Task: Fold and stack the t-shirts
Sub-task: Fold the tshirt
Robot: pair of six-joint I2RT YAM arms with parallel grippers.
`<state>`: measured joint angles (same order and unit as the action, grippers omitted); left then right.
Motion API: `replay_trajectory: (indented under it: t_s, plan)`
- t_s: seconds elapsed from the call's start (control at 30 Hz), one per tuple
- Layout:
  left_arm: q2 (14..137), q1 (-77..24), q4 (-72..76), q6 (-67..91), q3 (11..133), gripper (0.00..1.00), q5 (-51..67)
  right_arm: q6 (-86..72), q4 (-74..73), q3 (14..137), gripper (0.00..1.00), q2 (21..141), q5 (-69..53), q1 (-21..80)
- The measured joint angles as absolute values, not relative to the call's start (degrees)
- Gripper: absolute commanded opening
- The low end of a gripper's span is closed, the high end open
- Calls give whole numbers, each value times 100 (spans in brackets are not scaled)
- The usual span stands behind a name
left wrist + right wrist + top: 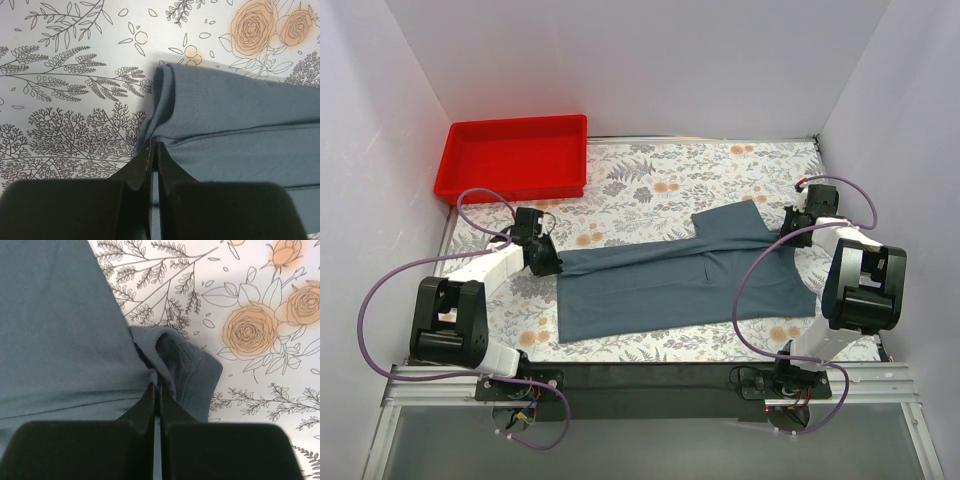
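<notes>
A slate blue-grey t-shirt (pixel 670 275) lies stretched across the floral table, folded lengthwise with one sleeve sticking up toward the back. My left gripper (pixel 552 262) is shut on the shirt's left edge; in the left wrist view the fabric (pixel 235 115) rolls up from between the closed fingertips of the left gripper (pixel 153 146). My right gripper (pixel 790 228) is shut on the shirt's right end. In the right wrist view a bunched hem (pixel 185 365) rises from between the tips of the right gripper (pixel 157 387).
A red tray (pixel 513 157) stands at the back left of the floral tablecloth (pixel 650 180). White walls enclose the table on the left, back and right. Purple cables loop from both arms.
</notes>
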<state>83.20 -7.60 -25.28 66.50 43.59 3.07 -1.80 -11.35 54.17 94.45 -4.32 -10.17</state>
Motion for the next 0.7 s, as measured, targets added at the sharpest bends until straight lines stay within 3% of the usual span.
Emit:
replay_trajectory:
  t_s: [0.27, 0.4, 0.53, 0.6, 0.7]
  plan:
    - [8309, -760, -2528, 6650, 4362, 0, 272, -309, -1160, 5358, 3, 9421, -344, -1017]
    - [8307, -760, -2532, 6663, 4362, 3, 272, -368, -1166, 5358, 26, 9421, -329, -1017]
    - [8294, -760, -2574, 6707, 4355, 23, 272, -384, -1181, 5358, 42, 9411, -311, -1044]
    - [8226, -760, -2635, 6716, 4355, 41, 263, -370, -1205, 5380, 45, 9376, -309, -1048]
    - [7933, -760, -2720, 6731, 4355, 57, 252, -368, -1282, 5579, 47, 9282, -338, -1037]
